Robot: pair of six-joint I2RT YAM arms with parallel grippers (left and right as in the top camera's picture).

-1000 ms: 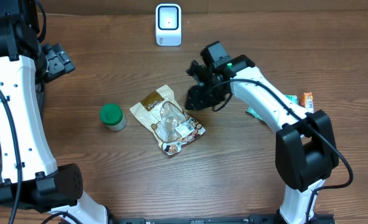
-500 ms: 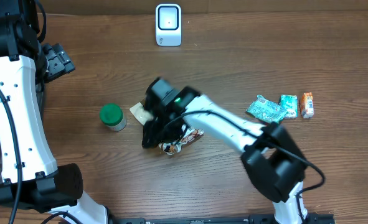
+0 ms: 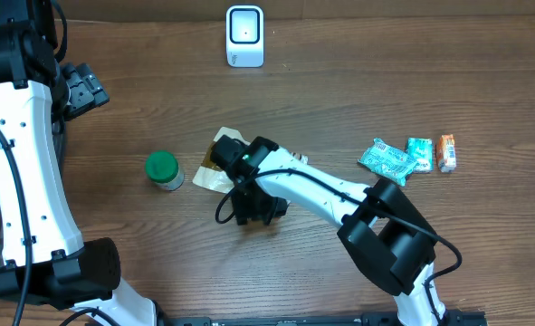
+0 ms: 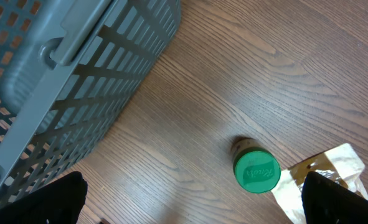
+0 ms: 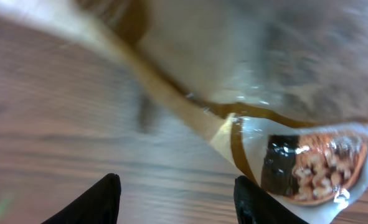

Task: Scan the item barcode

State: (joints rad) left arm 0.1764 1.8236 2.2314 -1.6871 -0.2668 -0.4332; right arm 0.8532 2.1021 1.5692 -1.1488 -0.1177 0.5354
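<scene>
The left gripper (image 4: 193, 186) hangs empty, jaws wide apart, by the basket (image 4: 59, 81). The jar (image 3: 162, 169) stands just beside the pouch (image 3: 204, 172), which lies flat on the table (image 3: 339, 91), well apart from the scanner (image 3: 245, 36). The right gripper (image 5: 177, 186) hovers at its lower end, fingers (image 5: 106, 199) apart with only table between them. A shallow pinch may skid off the glossy film, shove the pouch into the jar, or crease it so the barcode will not read.

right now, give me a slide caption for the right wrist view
Right gripper, jaws apart, close over the snack pouch lying on the wooden table
</scene>
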